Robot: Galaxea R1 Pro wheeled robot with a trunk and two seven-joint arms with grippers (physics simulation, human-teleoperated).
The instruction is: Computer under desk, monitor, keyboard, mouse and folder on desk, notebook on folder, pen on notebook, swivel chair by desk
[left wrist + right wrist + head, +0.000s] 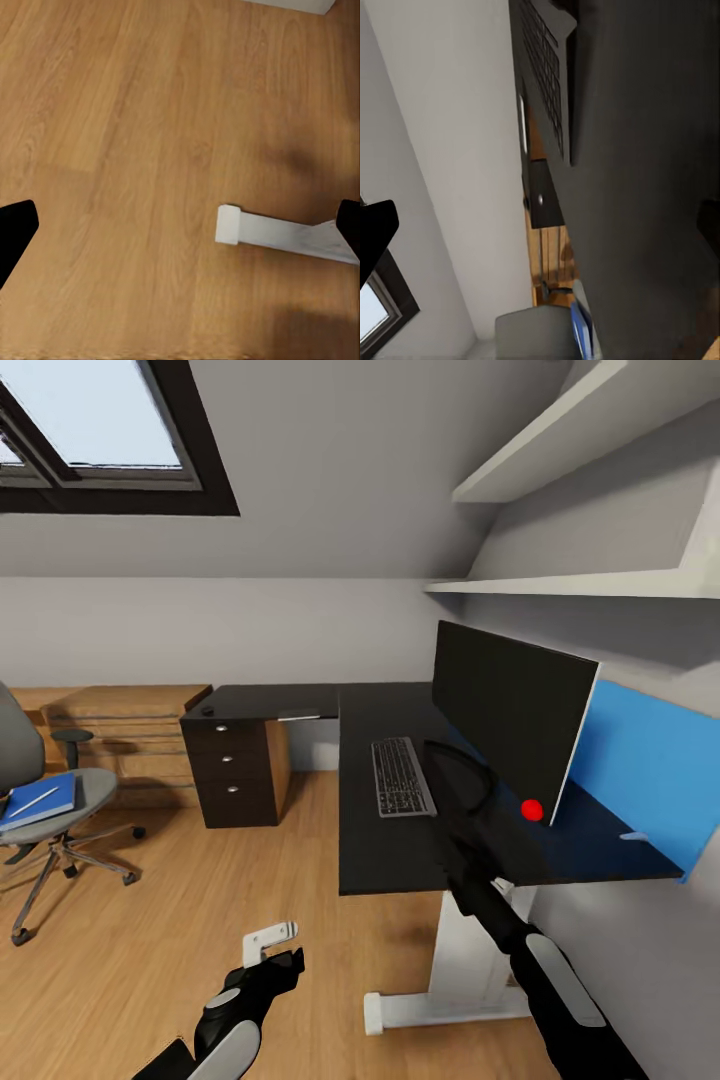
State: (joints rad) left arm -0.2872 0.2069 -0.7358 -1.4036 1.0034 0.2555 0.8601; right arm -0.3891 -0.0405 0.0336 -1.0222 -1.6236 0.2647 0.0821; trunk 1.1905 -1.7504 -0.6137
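From the head camera, the monitor (512,730) is seen upright on the black desk (385,860), with the keyboard (401,776) lying flat just beside it. The blue folder (40,801) rests on the swivel chair (55,800) seat, the pen (35,801) on top. The right gripper (450,775) is held above the desk; its state cannot be told here. The left gripper (280,950) hangs over the floor.

In the left wrist camera, fingertips (15,229) are spread wide over the wood floor (135,135).

In the right wrist camera, fingertips (373,225) are parted, nothing between them.

My left gripper (282,948), seen near the desk (400,860) leg, has black fingers and a white bracket on its black housing. Both my forearms are glossy black with pale grey oval panels. My right arm (500,920) is slim and black.
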